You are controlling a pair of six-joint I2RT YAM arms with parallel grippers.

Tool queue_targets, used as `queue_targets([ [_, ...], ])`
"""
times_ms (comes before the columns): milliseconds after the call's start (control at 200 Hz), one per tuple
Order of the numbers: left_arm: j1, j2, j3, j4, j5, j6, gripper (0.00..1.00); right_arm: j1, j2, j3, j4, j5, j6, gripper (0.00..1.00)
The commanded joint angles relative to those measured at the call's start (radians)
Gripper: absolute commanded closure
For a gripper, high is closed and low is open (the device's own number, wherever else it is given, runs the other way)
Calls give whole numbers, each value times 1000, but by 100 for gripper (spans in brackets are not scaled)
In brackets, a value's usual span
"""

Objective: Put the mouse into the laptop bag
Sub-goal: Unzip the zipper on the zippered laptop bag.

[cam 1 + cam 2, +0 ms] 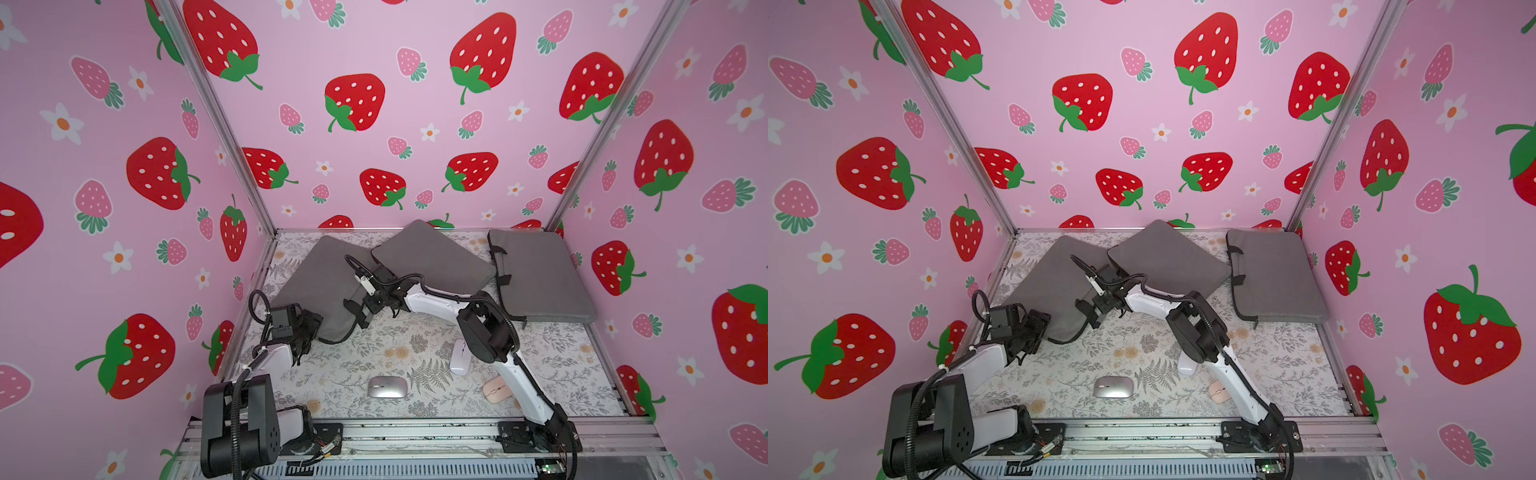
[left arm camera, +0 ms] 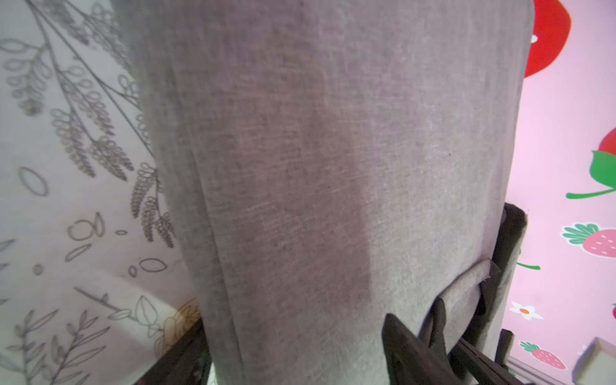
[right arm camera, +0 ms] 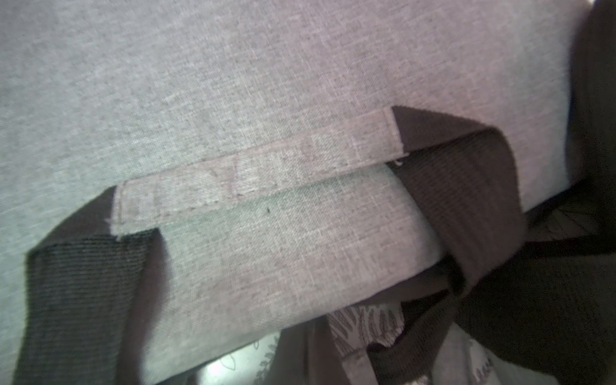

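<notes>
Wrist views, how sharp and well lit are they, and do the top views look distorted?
Left wrist view: laptop bag weave sharp, a soft shadow band down it. Right wrist view: dim, slightly blurred, strap nearly black. Both top views: evenly lit, sharp, wide-angle stretch toward the edges.

Three grey laptop bags (image 1: 316, 282) (image 1: 432, 257) (image 1: 544, 278), three computer mice (image 1: 386, 387) (image 1: 459, 361) (image 1: 494, 390), two robot arms (image 1: 274, 357) (image 1: 436, 301)

arm pair, white and black
white link shells (image 1: 528, 386), black joint housings (image 1: 484, 336), ribbed black cable conduit (image 1: 237, 409); left gripper (image 1: 311, 328), right gripper (image 1: 368, 309) black.
</notes>
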Motion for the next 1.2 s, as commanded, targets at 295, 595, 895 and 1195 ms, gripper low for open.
queue_targets([
  [295, 5, 1, -28, -41, -11, -22, 82, 18, -27, -13, -14, -7, -17, 100],
  [595, 5, 28, -23, -27, 17, -34, 100, 77, -66, -65, -8, -4, -17, 100],
  [895, 3, 40, -26, -20, 6, -42, 100, 257, -187, -226, 65, 25, -26, 100],
  [1195, 5, 62, -32, -11, 2, -57, 100, 334, -179, -191, 58, -47, 15, 100],
])
